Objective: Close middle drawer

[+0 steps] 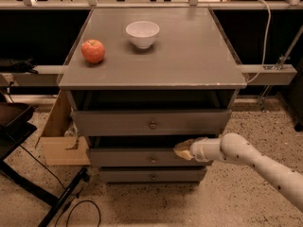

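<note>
The middle drawer [137, 158] is the second tier of the grey cabinet, with a flat front and a small round knob [153, 159]. It stands only slightly out from the cabinet, with a dark gap above its front. My gripper [181, 149] comes in from the right on a white arm and presses against the upper right part of the drawer front. The top drawer [151, 122] sits above it and the lowest drawer [152, 175] below.
A red apple [93, 50] and a white bowl [142, 33] sit on the cabinet top [189, 56]. A cardboard box [59, 136] stands left of the cabinet. A black stand and cable [66, 197] lie on the floor at lower left.
</note>
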